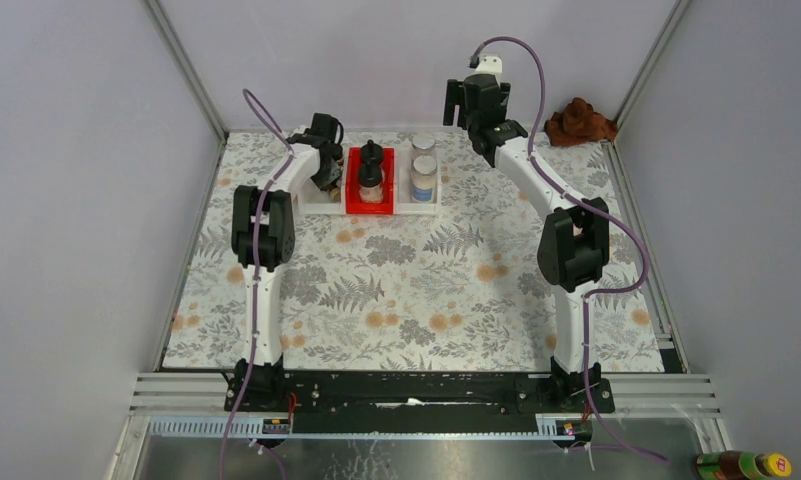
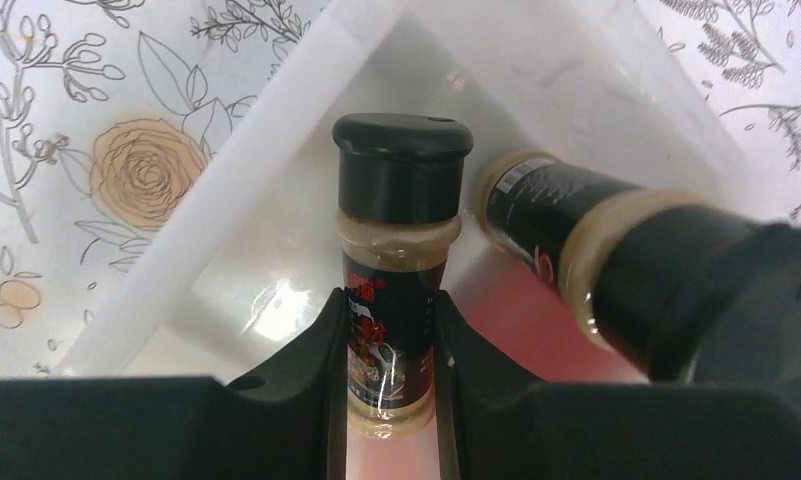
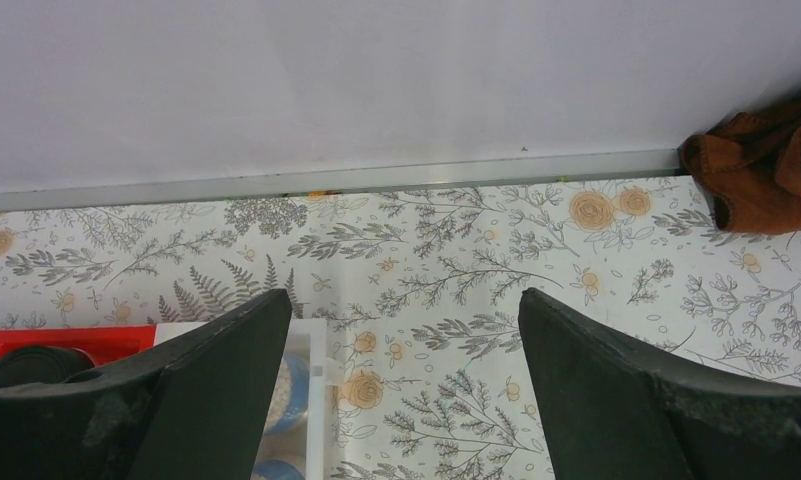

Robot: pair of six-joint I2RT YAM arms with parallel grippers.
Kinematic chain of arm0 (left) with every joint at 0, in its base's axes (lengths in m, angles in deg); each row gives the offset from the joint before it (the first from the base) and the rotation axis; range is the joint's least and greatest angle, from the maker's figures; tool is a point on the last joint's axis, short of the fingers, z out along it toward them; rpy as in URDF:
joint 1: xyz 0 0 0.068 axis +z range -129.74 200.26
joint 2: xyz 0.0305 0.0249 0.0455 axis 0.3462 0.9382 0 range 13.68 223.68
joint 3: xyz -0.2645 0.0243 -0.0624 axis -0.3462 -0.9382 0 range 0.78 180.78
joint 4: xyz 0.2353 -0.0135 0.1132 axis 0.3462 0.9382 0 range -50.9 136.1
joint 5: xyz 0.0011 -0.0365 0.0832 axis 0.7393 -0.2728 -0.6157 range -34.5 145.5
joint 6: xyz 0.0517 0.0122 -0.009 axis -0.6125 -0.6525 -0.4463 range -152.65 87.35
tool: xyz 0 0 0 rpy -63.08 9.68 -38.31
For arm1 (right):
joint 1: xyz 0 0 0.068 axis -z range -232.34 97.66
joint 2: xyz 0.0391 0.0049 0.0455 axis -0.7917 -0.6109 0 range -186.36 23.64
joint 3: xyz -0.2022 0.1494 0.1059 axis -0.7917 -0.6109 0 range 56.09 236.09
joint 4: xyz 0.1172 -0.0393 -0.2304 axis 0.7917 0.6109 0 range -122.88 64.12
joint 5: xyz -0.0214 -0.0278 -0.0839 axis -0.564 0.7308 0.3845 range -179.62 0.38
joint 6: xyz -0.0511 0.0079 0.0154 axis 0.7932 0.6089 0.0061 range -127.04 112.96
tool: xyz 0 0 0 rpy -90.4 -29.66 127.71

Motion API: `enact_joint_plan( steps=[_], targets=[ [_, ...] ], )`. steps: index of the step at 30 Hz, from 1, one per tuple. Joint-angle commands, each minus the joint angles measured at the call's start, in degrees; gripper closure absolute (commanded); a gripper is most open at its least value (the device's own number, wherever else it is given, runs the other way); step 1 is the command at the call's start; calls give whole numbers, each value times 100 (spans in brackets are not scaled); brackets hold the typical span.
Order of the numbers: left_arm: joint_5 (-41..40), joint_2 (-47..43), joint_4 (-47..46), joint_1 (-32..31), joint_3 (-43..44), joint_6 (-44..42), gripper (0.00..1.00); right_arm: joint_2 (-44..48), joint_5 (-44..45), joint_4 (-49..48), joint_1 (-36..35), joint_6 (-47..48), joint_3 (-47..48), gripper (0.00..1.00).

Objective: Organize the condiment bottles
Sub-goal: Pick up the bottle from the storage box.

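1. A robot test booth in a lab — plain grey wall panels (image 1: 66,200) close it in, joined by aluminium strips (image 1: 186,68).
2. The left arm (image 1: 259,240) and right arm (image 1: 573,250) are bolted to a metal rail (image 1: 176,392) — purple cables (image 1: 543,90) trail off them.
3. A flower-print cloth (image 1: 416,290) lies under the arms.

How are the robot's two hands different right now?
The left hand is shut on a slim dark bottle with a black cap; the right hand is open and holds nothing. The left hand is down at the white tray; the right hand hangs high over the flowery table. Both hands are black and have two fingers.
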Motion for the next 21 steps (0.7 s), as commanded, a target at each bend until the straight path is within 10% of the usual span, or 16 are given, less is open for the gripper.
enact_joint_plan(
  steps=[1, 21],
  targets=[
    [-626, -379, -43, -195, -200, -485, 85, 435, -98, -211, 20, -82, -122, 8],
    [-1803, -1932, -1922, -549, -2287, -1144, 89, 695, -368, -54, -16, -61, 40, 8]
  ],
)
